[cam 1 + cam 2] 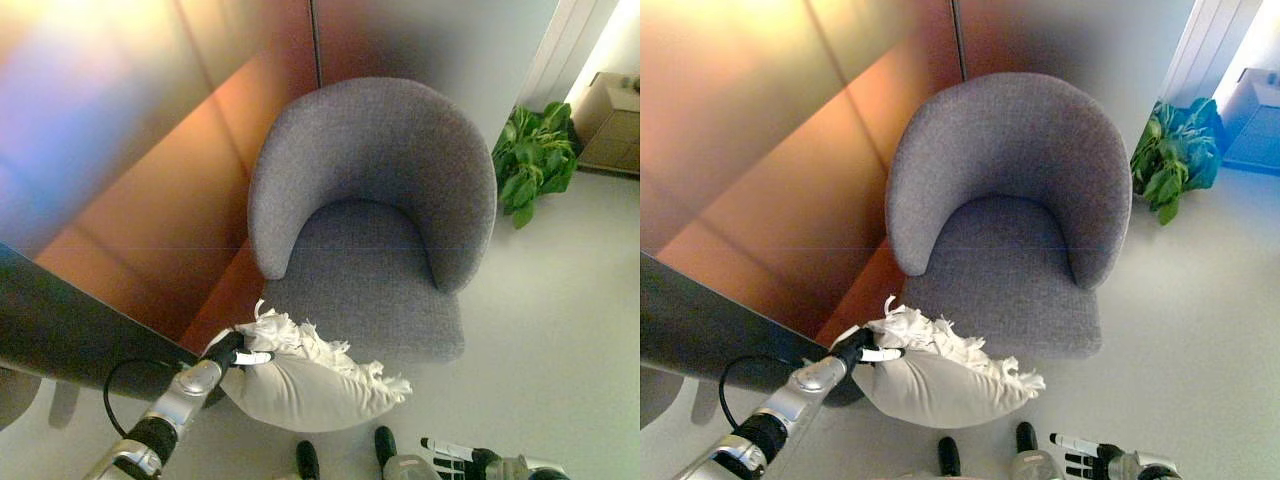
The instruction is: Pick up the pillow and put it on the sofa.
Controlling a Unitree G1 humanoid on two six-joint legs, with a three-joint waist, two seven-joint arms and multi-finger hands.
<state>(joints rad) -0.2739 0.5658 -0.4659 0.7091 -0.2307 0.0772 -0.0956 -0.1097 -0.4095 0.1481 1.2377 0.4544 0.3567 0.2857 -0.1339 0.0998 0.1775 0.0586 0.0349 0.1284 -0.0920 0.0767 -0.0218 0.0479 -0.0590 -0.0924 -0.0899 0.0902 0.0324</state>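
The left hand (232, 352) has its fingers curled round the fringed edge of the pillow (310, 385), held low centre of the frame, just below the grey sofa (375, 240) seat. The right hand (465, 462) idles at the bottom right, fingers straight. The carrying step looks underway; next, lift the pillow forward over the seat and let go.

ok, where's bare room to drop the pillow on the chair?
The whole seat is bare, bordered by the curved backrest behind and at both sides, open at the front edge. The left hand holds the pillow just in front of that edge. It is tight on the left, by the orange wall panel.
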